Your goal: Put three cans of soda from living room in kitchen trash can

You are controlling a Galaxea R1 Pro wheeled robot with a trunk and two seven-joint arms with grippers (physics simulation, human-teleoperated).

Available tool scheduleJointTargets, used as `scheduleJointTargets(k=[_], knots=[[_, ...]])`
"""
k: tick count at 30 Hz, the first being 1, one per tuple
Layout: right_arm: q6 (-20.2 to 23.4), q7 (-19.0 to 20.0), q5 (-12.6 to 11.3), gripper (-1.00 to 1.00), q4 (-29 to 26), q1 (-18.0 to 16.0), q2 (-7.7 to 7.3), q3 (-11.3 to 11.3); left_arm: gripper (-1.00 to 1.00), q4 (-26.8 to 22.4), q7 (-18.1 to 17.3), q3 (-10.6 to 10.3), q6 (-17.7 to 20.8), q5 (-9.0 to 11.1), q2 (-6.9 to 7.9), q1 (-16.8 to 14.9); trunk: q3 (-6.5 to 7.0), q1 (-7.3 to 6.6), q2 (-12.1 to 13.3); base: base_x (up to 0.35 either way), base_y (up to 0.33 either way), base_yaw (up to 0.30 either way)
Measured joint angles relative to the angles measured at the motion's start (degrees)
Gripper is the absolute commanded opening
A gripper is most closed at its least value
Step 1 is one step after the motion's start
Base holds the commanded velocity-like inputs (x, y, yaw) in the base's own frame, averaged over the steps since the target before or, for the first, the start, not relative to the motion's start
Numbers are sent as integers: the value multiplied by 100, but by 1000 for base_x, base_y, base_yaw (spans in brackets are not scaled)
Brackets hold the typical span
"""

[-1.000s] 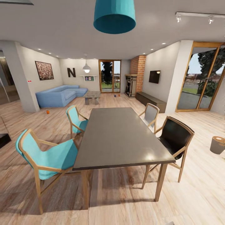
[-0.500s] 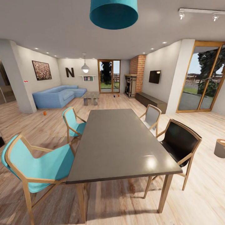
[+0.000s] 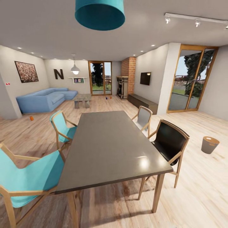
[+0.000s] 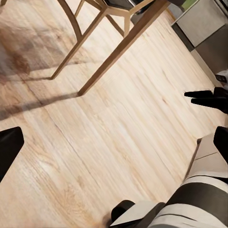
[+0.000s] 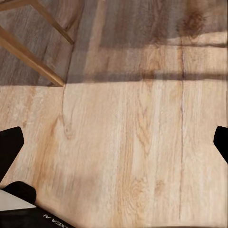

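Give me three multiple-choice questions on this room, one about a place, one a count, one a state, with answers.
1. Where does the small round tapered bin stand?
A. On a tabletop
B. On the wood floor, to the right of the black-seated chair
C. Against a sofa

2. How many turquoise chairs stand at the long dark grey table?
A. One
B. Two
C. Four

3. How is the right gripper?
A. Open and empty above the floor
B. Shut on an orange can
C. Shut on a chair leg

Answers:
1 B, since the head view shows the bin on bare boards beyond the black chair.
2 B, since both turquoise chairs are on the table's left side.
3 A, since the right wrist view shows its fingertips far apart with only floorboards between them.
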Motion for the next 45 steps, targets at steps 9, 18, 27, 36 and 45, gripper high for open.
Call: scheduleJointTargets(k=[9, 18, 27, 36, 45], knots=[[1, 2, 0, 100, 0, 0, 0, 0, 100, 0, 0, 0, 0, 0, 0, 0, 30, 0, 0, 0, 0, -253], [0, 2, 0, 100, 0, 0, 2, 0, 100, -2, 0, 0, -1, 0, 0, 0, 60, 0, 0, 0, 0, -254], [0, 2, 0, 100, 0, 0, 3, 0, 100, -2, 0, 0, 0, 0, 0, 0, 89, 0, 0, 0, 0, -254], [0, 2, 0, 100, 0, 0, 2, 0, 100, -3, 0, 0, 0, 0, 0, 0, 119, 0, 0, 0, 0, -254], [0, 1, 0, 100, 0, 0, 5, 0, 100, -4, 0, 0, 0, 0, 0, 0, 149, 0, 0, 0, 0, -254]])
